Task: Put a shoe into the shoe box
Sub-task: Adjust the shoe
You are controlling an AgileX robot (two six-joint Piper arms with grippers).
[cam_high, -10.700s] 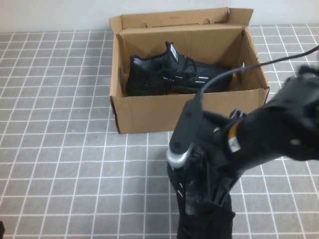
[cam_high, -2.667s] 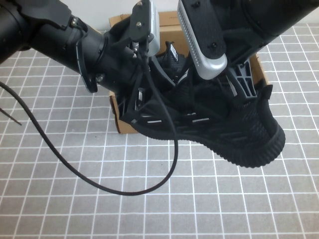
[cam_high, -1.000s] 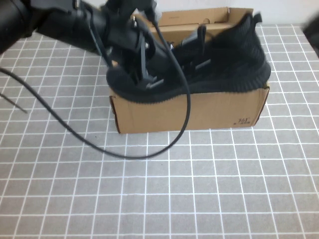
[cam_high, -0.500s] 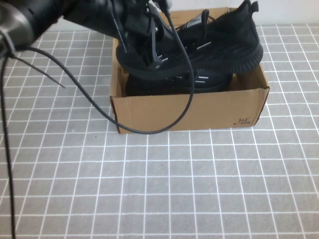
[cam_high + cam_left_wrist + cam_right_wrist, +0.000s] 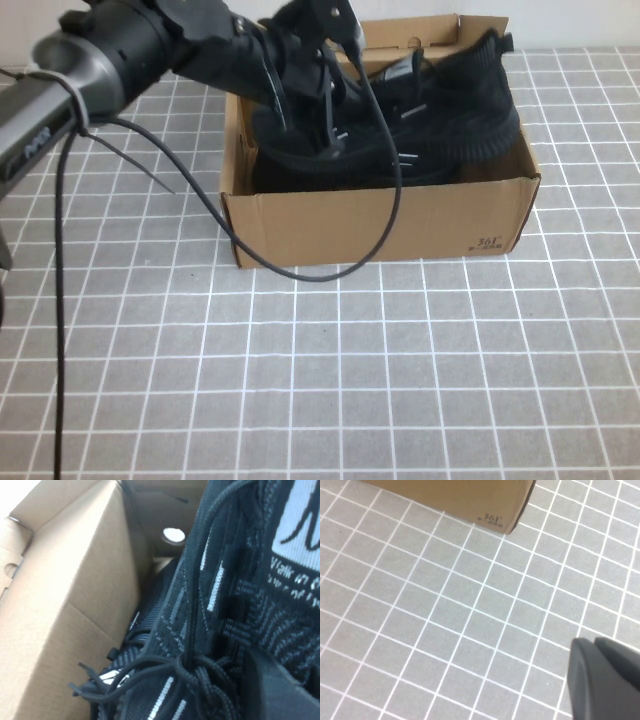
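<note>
**Shoe held in the open box, left arm reaching in**

- Shoe box [image 5: 380, 225]: brown corrugated cardboard, standing far-centre on the grey tiled table [image 5: 300, 380], lid flap open and upright at the far side. Small dark print on the near face at its right corner; the same corner shows in the right wrist view [image 5: 492, 519].
- Shoe [image 5: 440, 105]: black knit sneaker with short white dash marks, lying lengthwise across the box opening, its right end raised above the rim and tilted up. In the left wrist view [image 5: 235, 595] its laces and white tongue label fill the frame, close beside the inner cardboard wall.
- Second shoe [image 5: 300, 172]: black, lying lower in the box beneath the first; mostly hidden.
- Left gripper [image 5: 320, 95]: reaching in from the left over the left half of the box, fingers closed tight on the shoe's upper near the laces. A black cable [image 5: 300, 260] loops from the arm down past the box's near face.
- Right gripper [image 5: 605, 680]: seen only in its own wrist view, above bare table near and right of the box, fingers closed, holding nothing.
</note>
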